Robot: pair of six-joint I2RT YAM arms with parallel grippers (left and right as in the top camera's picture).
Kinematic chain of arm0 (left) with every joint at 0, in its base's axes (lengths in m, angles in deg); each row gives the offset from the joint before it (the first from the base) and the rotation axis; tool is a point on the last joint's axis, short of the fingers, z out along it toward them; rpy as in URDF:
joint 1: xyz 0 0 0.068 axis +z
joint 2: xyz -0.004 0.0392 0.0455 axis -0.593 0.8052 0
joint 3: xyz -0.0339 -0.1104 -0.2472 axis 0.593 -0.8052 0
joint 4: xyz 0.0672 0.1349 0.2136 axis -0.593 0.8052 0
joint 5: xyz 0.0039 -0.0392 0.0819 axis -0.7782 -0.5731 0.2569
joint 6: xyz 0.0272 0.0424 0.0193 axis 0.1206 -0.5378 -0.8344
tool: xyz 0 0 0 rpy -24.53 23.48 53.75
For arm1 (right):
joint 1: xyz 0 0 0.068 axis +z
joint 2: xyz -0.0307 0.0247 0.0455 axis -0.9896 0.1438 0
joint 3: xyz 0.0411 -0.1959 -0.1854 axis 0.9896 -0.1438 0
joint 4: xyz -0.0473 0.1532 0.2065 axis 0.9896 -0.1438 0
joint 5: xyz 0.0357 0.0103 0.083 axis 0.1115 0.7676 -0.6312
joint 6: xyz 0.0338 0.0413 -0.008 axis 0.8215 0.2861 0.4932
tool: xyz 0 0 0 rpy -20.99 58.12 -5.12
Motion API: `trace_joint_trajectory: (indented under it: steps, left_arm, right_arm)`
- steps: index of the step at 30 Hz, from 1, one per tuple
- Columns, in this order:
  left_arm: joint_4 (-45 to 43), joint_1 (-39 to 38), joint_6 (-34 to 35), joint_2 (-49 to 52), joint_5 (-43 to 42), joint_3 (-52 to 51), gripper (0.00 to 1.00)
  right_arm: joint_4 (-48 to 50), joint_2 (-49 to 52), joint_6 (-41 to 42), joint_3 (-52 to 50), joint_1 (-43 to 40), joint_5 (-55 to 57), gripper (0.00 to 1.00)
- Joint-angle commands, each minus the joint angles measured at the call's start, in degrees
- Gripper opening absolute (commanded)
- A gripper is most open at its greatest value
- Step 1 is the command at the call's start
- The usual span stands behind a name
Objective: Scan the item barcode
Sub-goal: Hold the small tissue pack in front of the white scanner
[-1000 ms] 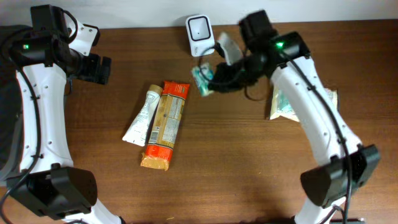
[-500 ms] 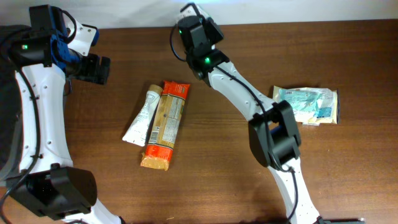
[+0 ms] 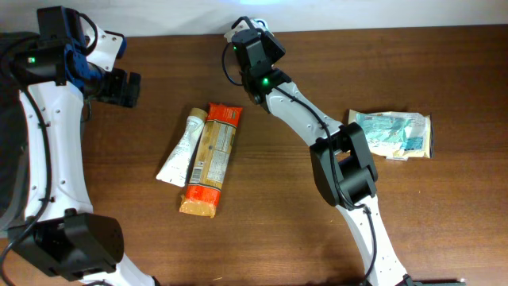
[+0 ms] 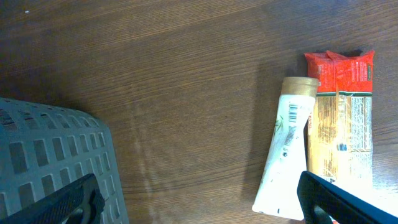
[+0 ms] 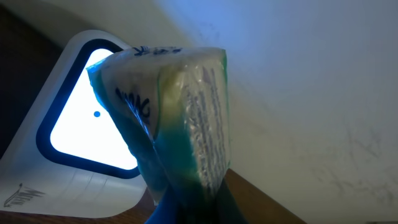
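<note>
Dark brown wooden table [image 3: 278,238] set against a white wall [image 5: 311,74]. The right gripper [image 5: 185,210] is at the table's far edge, pressed together on the lower end of a green-and-white plastic packet [image 5: 186,118], which stands upright above the fingertips. Only a sliver of blue shows at the pinch in the right wrist view.

Just beyond the packet, on the side away from the right gripper, stands a white barcode scanner [image 5: 74,186]. Its glowing window is rimmed in dark blue. The packet overlaps the right part of that window in this view; whether the two touch cannot be told. From overhead the right arm hides both the packet and the scanner.

The left gripper [image 4: 196,202] hangs over the far left of the table, its dark fingers [image 4: 71,202] spread wide with nothing between them. Beside one finger lies a corner of a grey-blue perforated plastic basket [image 4: 50,162]. Ahead of the other finger lies a white tube with a tan cap [image 4: 287,155]. A long snack bar in a red-and-tan wrapper [image 4: 339,124] lies alongside the tube, touching it.

Flat teal-and-white pouches [image 3: 393,133] lie well apart from the right gripper, just beside the right arm's elbow.
</note>
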Motion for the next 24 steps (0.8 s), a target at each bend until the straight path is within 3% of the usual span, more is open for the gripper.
trace_joint_trajectory:
  steps: [1,5,8,14,17,24]
  left_arm:
    - [-0.04,0.39,-0.90,-0.92,-0.59,0.37,0.99]
    - [-0.04,0.42,-0.90,-0.92,-0.59,0.37,0.99]
    - [-0.04,0.39,-0.90,-0.92,-0.59,0.37,0.99]
    - [-0.04,0.39,-0.90,-0.92,-0.59,0.37,0.99]
    - [-0.04,0.42,-0.90,-0.92,-0.59,0.37,0.99]
    - [-0.07,0.39,-0.90,-0.92,-0.59,0.37,0.99]
  right_arm:
    - [0.63,0.20,0.33,0.37,0.00,-1.14,0.04]
    - [-0.28,-2.27,0.52,0.37,0.02,-2.75,0.04]
    - [-7.69,-6.43,6.62,0.39,0.00,-6.91,0.04]
    - [-31.17,-20.20,26.16,0.37,-1.62,-29.27,0.04]
    - [-44.54,-27.47,29.77,0.39,-3.63,-38.56,0.04]
    - [-78.23,-32.44,39.60,-0.81,-10.03,-38.93,0.04]
